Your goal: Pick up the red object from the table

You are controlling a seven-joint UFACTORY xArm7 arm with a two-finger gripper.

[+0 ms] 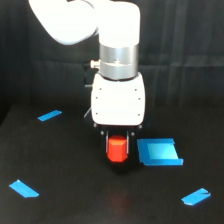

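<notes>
Black table (60, 190) holds the red object (117, 150), between the gripper (118, 145) jaws beside the blue square piece (159, 152); whether they clench it I cannot tell; squeeze firmly, then lift straight.

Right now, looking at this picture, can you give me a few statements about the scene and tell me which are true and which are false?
1. The red block sits between the fingers of the end effector. True.
2. The blue square lies on the exterior view's left of the red block. False: it lies on its right.
3. The table is white. False: it is black.
4. Three small blue strips lie apart from the block, among them one at upper left. True.
5. The red block rests on top of the blue square. False: it is beside it.
</notes>
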